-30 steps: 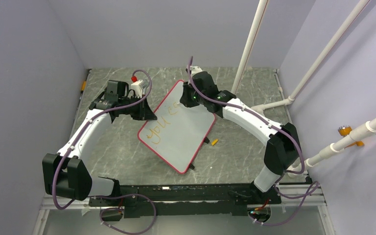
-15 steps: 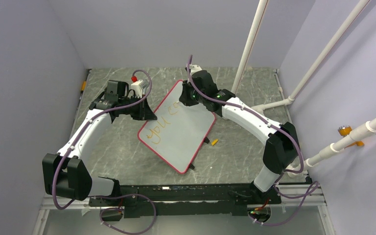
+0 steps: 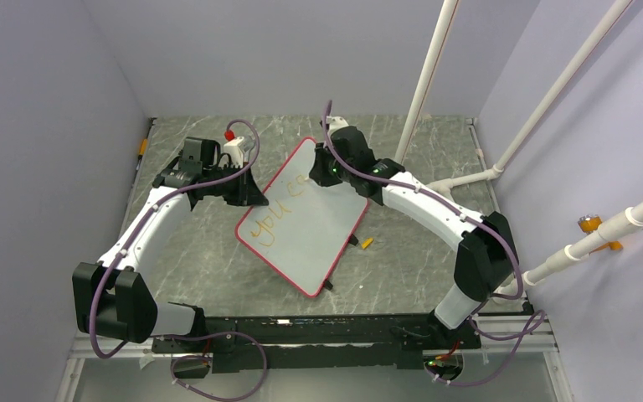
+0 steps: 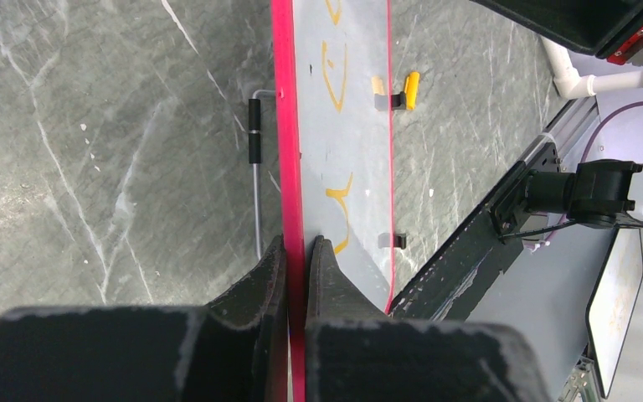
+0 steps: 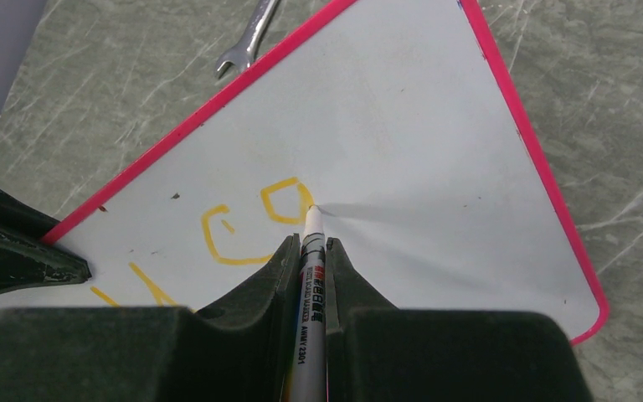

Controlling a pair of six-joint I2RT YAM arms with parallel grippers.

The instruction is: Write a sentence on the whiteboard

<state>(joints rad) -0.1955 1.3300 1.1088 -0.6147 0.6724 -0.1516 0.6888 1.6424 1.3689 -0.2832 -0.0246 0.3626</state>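
Note:
The whiteboard point(image 3: 318, 224), white with a red-pink frame, lies tilted on the grey marble table. My left gripper point(image 3: 251, 198) is shut on its left frame edge point(image 4: 289, 167). My right gripper point(image 3: 325, 172) is shut on a white marker point(image 5: 311, 276), its tip touching the board at the right side of a small orange loop. The sentence point(image 3: 276, 219) shows "you" and a "c" with the loop beside it point(image 5: 289, 201) in orange. The same orange strokes show in the left wrist view point(image 4: 339, 84).
An orange marker cap point(image 3: 367, 244) lies on the table right of the board. A small wrench point(image 5: 249, 38) lies beyond the board's far edge. White pipes point(image 3: 425, 79) rise at the back right. A red-capped object point(image 3: 230, 134) sits by the left arm.
My right gripper has shifted slightly to the right along the board with the marker. The left arm and the board have not moved.

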